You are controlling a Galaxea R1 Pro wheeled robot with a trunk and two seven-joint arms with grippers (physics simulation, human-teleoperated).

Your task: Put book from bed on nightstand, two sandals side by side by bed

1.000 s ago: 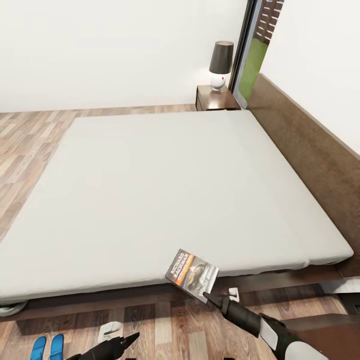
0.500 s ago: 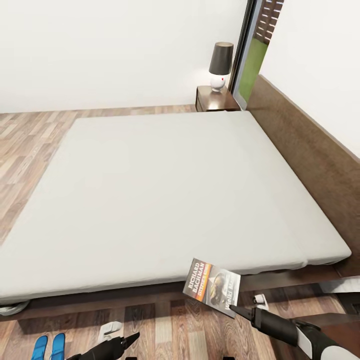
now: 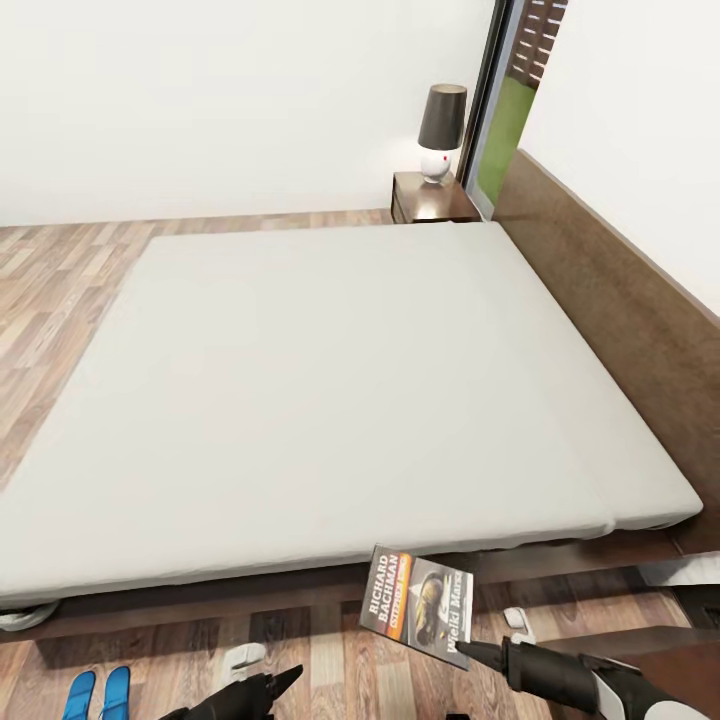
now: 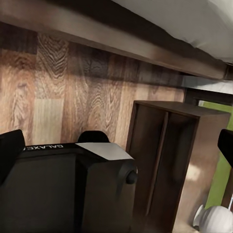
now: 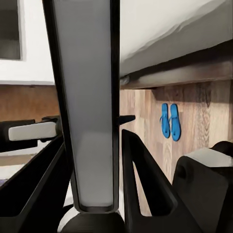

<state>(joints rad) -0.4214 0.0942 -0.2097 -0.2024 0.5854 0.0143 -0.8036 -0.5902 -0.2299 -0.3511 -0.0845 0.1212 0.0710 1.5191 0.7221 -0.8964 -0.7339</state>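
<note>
my right gripper is clenched on the thin dark paperback book, held off the low grey-mattressed bed, not yet on a nightstand. both bright blue sandals lie paired beside the bed. my left gripper hangs released.

Bright even rendered light, dark shadow beneath the bed, soft blur, wide-angle stretching at edges

The floor is brown wood plank with a slight sheen. The bed has a matt, smooth grey cloth mattress on a dark wood frame. The book has a glossy paper cover. The nightstand top is glossy dark wood.
</note>
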